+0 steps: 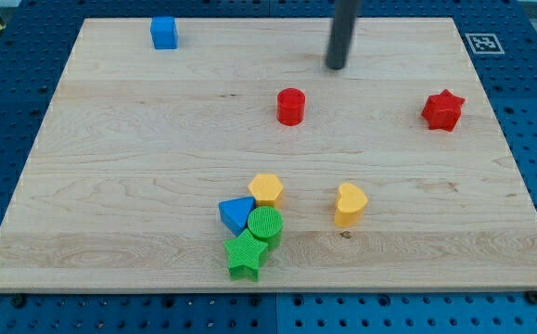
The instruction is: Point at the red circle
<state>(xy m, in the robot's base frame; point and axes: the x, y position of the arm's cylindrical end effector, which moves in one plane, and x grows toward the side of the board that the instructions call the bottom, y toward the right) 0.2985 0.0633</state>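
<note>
The red circle (290,106) is a short red cylinder standing on the wooden board (138,158), a little above the board's middle. My tip (336,66) is the lower end of a dark rod that comes down from the view's top. It stands above and to the right of the red circle, with a clear gap between them, touching no block.
A red star (442,110) lies at the right. A blue cube (164,32) sits at the top left. Near the bottom middle cluster a yellow hexagon (266,189), a blue triangle (236,214), a green circle (266,224) and a green star (245,255). A yellow heart (350,203) lies to their right.
</note>
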